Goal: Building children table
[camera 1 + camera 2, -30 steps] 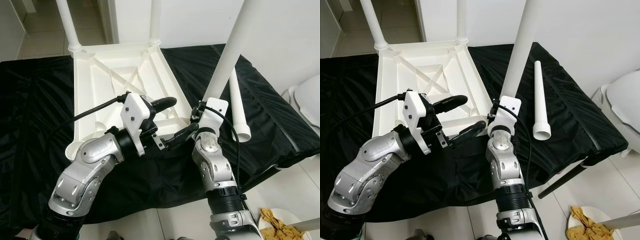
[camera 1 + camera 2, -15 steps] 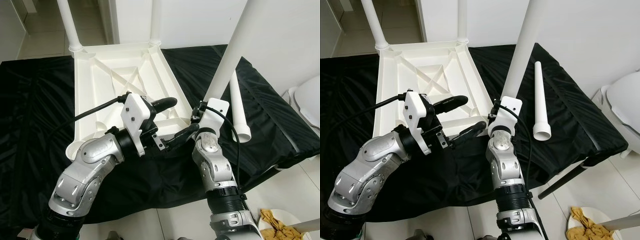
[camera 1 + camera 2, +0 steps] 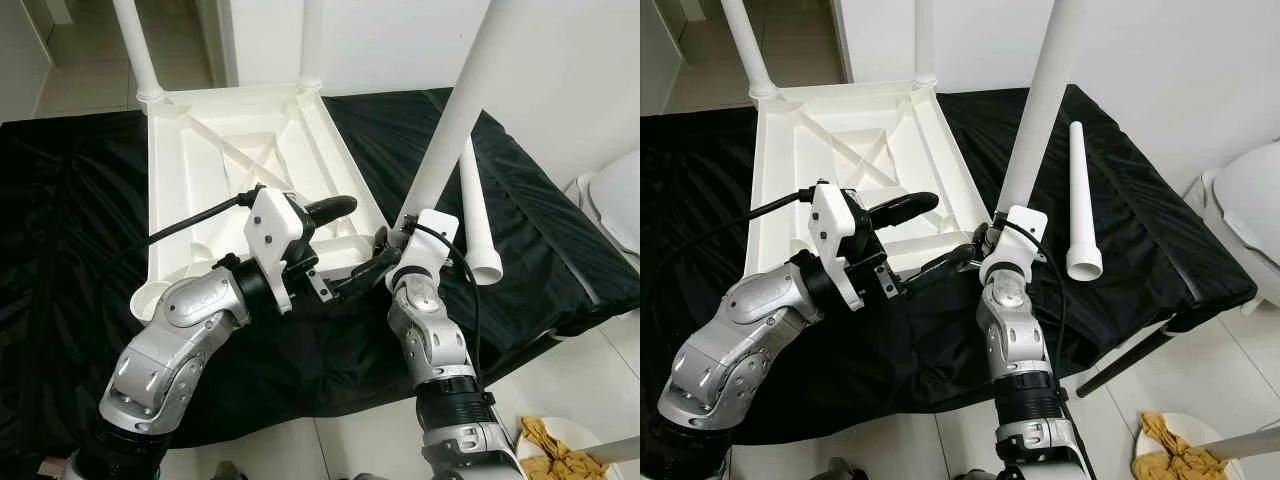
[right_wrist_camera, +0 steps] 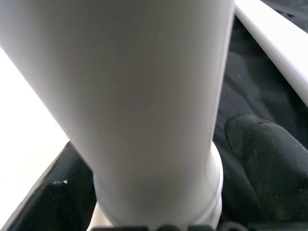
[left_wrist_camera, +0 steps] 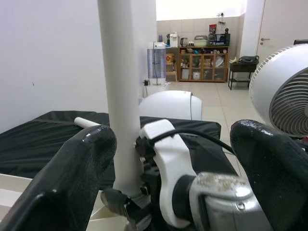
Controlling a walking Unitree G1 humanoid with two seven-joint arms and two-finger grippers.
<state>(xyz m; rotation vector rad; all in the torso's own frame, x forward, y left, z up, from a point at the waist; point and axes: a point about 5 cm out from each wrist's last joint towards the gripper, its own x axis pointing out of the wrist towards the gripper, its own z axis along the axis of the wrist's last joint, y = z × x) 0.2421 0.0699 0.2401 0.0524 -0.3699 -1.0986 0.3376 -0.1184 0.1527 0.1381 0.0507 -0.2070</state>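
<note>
Head views: upturned white tabletop (image 3: 240, 160) lies on the black-draped surface (image 3: 70, 250). Upright leg (image 3: 1035, 110) at its near right corner stands between the right pincer's open fingers. Spare leg (image 3: 1080, 200) lies beside.

Left wrist: left pincer (image 5: 183, 159) is spread wide, empty, facing that leg.

Right wrist: leg fills the gap between fingers (image 4: 264, 159).

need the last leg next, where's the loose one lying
The loose leg lies on the black cloth to the robot's right of the upturned tabletop, just beyond the right gripper.
</note>
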